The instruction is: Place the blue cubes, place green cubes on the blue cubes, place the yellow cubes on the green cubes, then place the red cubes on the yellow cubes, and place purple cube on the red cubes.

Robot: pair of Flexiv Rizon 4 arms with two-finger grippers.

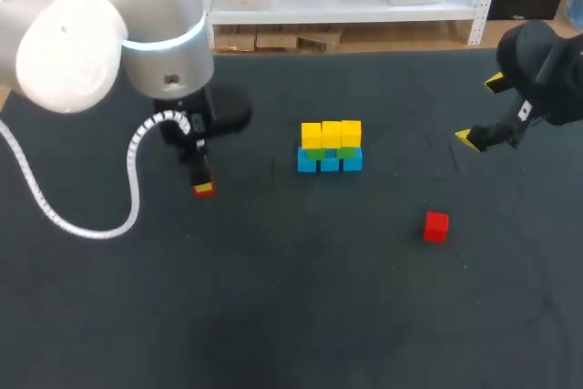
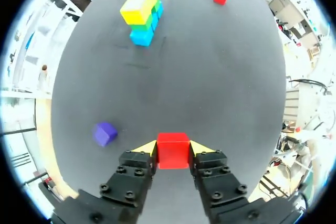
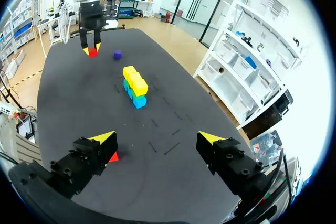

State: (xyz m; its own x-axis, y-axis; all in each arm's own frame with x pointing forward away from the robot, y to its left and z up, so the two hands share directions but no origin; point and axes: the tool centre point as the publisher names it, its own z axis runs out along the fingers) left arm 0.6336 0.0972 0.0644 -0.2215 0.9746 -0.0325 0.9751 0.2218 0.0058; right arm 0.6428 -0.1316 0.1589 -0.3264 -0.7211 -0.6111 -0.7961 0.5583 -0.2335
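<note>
One red cube (image 2: 172,153) gripped by left pincer (image 2: 173,147) (partly arm-hidden overhead), right pincer (image 3: 156,138) released.

worktop (image 1: 291,316): dark matte top, nearly black, kinda felt-looking | few short faint scuff lines (image 3: 170,149) around the middle | lighting: soft and even

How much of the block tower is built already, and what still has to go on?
Done: blue cubes, green cubes and yellow cubes are stacked in three layers. In hand: the left gripper is shut on a red cube, away from them. Left: nothing red tops the yellow yet; a second red cube and the purple cube lie loose on the table. The right gripper is open, empty.
</note>
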